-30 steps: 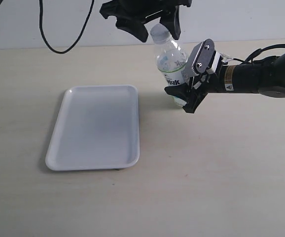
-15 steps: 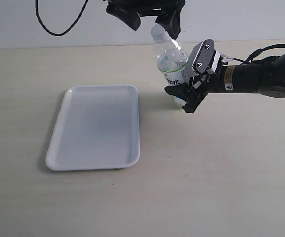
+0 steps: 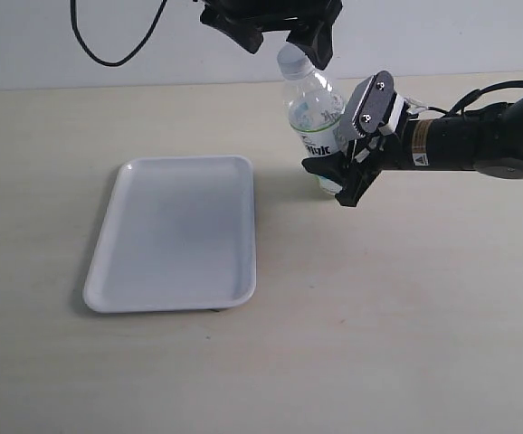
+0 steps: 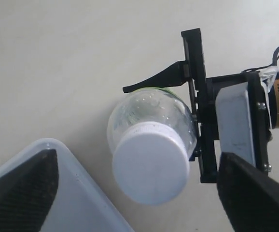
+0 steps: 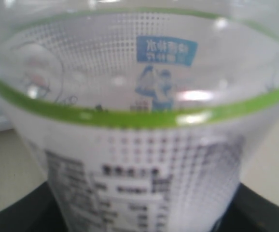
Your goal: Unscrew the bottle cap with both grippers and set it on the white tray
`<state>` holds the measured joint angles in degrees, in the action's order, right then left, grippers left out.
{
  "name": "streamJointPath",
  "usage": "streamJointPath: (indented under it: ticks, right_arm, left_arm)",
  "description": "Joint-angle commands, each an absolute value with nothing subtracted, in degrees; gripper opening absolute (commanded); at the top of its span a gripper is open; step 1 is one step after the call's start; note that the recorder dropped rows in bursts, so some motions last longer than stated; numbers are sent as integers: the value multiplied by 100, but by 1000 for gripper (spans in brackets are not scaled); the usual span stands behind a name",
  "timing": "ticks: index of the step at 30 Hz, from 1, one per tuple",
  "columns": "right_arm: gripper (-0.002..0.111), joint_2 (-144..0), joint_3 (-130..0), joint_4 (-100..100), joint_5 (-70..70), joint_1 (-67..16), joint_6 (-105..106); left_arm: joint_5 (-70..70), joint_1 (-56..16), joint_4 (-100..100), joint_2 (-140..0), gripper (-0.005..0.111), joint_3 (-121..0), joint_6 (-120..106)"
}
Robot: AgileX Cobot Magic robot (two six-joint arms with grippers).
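Note:
The clear bottle (image 3: pixel 316 122) stands tilted on the table, right of the white tray (image 3: pixel 175 231). My right gripper (image 3: pixel 345 161), the one with grey plate jaws, is shut on the bottle's lower body. The label (image 5: pixel 144 145) fills the right wrist view. The white bottle cap (image 3: pixel 290 58) sits on the bottle's neck. My all-black left gripper (image 3: pixel 281 38) hovers open just above it, one finger on each side. In the left wrist view the cap (image 4: pixel 150 166) lies between the two wide-apart fingers (image 4: pixel 19 191), touching neither.
A black cable (image 3: pixel 108 50) hangs at the back left against the white wall. The right arm (image 3: pixel 479 140) stretches in from the right edge, low over the table. The tray's corner (image 4: pixel 74 205) shows close to the bottle in the left wrist view.
The left gripper has risen a little and shifted slightly left above the cap, staying open. The bottle, the cap and the right gripper have not moved.

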<state>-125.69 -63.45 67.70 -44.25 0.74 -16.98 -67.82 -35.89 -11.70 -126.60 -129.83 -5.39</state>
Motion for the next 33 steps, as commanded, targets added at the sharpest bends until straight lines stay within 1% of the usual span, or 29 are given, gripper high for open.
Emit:
streamJointPath:
  ticks: [1,4,6,7,12,16,18,23,27,29,30,31,32,33]
  right_arm:
    - [0,-12583,-6322,6899,-4189,62,-1718]
    - [0,-12583,-6322,6899,-4189,62,-1718]
    - [0,-12583,-6322,6899,-4189,62,-1718]
    - [0,-12583,-6322,6899,-4189,62,-1718]
    - [0,-12583,-6322,6899,-4189,62,-1718]
    - [0,-12583,-6322,6915,-4189,62,-1718]
    - [0,-12583,-6322,6915,-4189,62,-1718]
    - [0,-12583,-6322,6915,-4189,62,-1718]
    - [0,-12583,-6322,6912,-4178,62,-1728]
    - [0,-12583,-6322,6899,-4176,62,-1728]
    - [0,-12583,-6322,6899,-4176,62,-1728]
    - [0,-12583,-6322,6899,-4176,62,-1728]
    - [0,-12583,-6322,6899,-4176,62,-1728]
    - [0,-12583,-6322,6899,-4176,62,-1728]
  left_arm:
    - [-6685,-3597,-1130,-12673,84,-13010,-561]
    - [-6673,-3597,-1130,-12673,84,-13010,-561]
    - [-6647,-3597,-1130,-12673,81,-13010,-561]
    - [-6632,-3597,-1130,-12673,79,-13010,-561]
    - [-6608,-3597,-1140,-12673,56,-13010,-561]
    - [-6608,-3597,-1164,-12673,45,-13010,-550]
    - [-6608,-3597,-1173,-12673,45,-13010,-550]
    - [-6608,-3597,-1186,-12673,50,-13010,-538]
    - [-6608,-3597,-1309,-12673,49,-13010,-538]
    - [-6608,-3597,-1402,-12673,43,-13010,-538]
    - [-6608,-3597,-1430,-12673,31,-13010,-538]
    - [-6622,-3597,-1430,-12673,24,-13010,-538]
    - [-6636,-3597,-1430,-12673,7,-13010,-458]
    - [-6638,-3597,-1430,-12673,0,-13010,-389]
